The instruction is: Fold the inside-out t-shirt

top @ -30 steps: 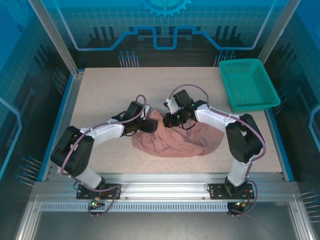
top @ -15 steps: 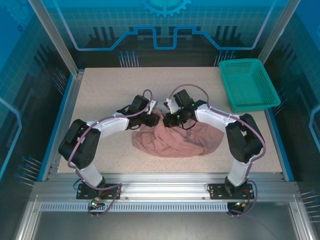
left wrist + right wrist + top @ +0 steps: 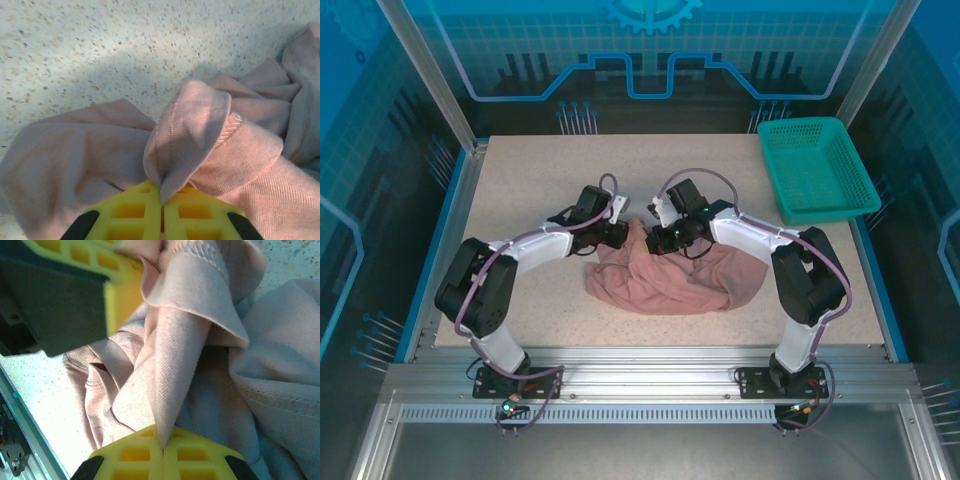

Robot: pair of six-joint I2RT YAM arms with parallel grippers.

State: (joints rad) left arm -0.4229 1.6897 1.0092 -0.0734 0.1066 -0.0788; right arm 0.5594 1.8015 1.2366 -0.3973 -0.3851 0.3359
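Note:
The inside-out t-shirt (image 3: 670, 282) is a crumpled salmon-pink heap at the middle of the table. My left gripper (image 3: 620, 235) sits at its upper left edge, shut on a raised fold of the t-shirt (image 3: 192, 130) with a stitched hem; the gripper (image 3: 162, 200) pinches it between yellow fingers (image 3: 132, 212). My right gripper (image 3: 658, 238) is close beside it at the shirt's top, shut on another fold of the t-shirt (image 3: 170, 365); that gripper (image 3: 162, 442) holds the cloth in loose folds. The left gripper's yellow finger (image 3: 120, 290) shows in the right wrist view, just above.
A teal mesh basket (image 3: 817, 168) stands at the table's back right corner. Speckled tabletop (image 3: 530, 180) lies bare to the left and behind the shirt. Metal frame rails (image 3: 640, 360) run along the near edge.
The left gripper moved right and back to the shirt's upper edge and closed on a fold. The right gripper stayed shut on the cloth, hardly moving.

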